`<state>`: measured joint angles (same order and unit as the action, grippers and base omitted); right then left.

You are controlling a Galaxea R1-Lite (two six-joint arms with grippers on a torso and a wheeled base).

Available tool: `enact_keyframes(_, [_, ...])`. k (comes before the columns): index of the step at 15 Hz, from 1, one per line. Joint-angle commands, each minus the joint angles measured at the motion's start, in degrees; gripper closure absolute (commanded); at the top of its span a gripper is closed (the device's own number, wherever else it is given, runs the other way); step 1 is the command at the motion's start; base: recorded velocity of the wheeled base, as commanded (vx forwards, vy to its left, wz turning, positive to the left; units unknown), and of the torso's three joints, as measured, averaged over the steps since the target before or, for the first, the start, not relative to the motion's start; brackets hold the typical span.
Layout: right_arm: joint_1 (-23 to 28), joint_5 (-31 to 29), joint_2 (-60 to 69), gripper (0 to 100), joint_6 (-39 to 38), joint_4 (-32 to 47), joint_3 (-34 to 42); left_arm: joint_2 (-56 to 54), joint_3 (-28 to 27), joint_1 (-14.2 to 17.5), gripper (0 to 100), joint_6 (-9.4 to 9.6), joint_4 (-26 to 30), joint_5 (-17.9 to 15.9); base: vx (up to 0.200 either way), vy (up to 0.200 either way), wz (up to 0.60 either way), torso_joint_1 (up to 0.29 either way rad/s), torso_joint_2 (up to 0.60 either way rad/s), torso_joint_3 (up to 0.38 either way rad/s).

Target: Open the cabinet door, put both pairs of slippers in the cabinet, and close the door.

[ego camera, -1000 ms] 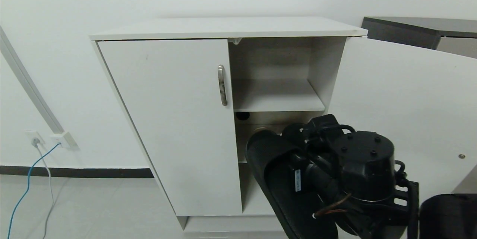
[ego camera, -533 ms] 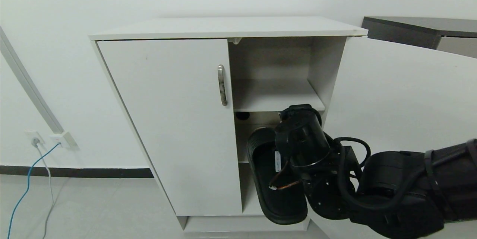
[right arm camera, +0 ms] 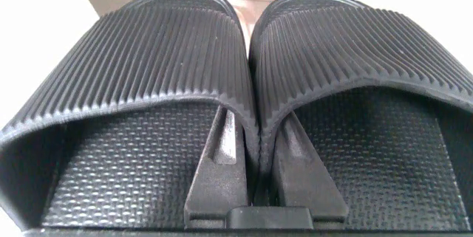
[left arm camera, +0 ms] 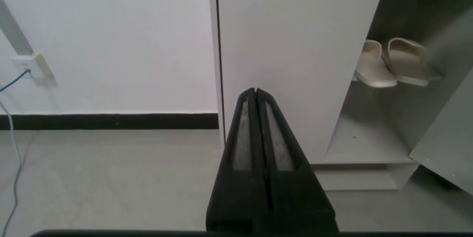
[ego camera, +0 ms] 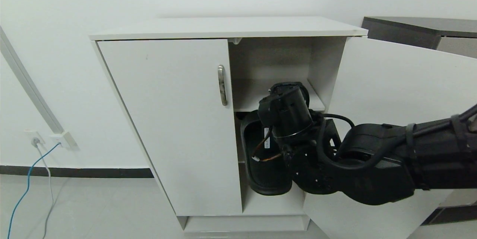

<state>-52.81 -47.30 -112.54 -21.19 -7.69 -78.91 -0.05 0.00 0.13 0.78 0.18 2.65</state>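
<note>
Left wrist view: the left gripper [left arm camera: 255,130] hangs low outside the white wooden cabinet [ego camera: 223,26], fingers pressed together on nothing; a pale beige pair of foam slippers [left arm camera: 388,63] sits on its lower shelf [left arm camera: 436,79]. Right of the closed left door [ego camera: 167,120], the black ribbed rubber slippers [ego camera: 261,172] tilt toes-up in the opening, the right gripper [right arm camera: 255,130] pinching their two inner strap edges together. Best to level them and slide them past the shelf's front edge, clear of the beige pair, before letting go.
</note>
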Motion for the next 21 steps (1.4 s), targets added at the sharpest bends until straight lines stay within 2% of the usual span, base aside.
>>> enact_keyframes(1, [0.9, 0.0, -1.7, 100, 1.1, -0.1, -1.9, 0.0, 0.0, 0.0, 100, 0.01, 0.0, 0.0, 0.0, 0.0, 0.0, 0.0, 0.0, 0.0])
enact_keyframes(5, [1.7, 0.0, -2.7, 100, 3.6, -0.1, -4.8, 0.0, 0.0, 0.0, 100, -0.08, 0.0, 0.1, 0.0, 0.0, 0.0, 0.0, 0.0, 0.0])
enact_keyframes(14, [2.1, 0.0, -3.0, 100, 4.8, -0.2, -5.2, 0.0, 0.0, 0.0, 100, -0.08, 0.0, 0.0, 0.0, 0.0, 0.0, 0.0, 0.0, 0.0])
enact_keyframes(21, [2.1, 0.0, -2.5, 100, 4.8, -0.2, -5.1, 0.0, 0.0, 0.0, 100, 0.01, 0.0, 0.0, 0.2, 0.0, 0.0, 0.001, 0.0, 0.003])
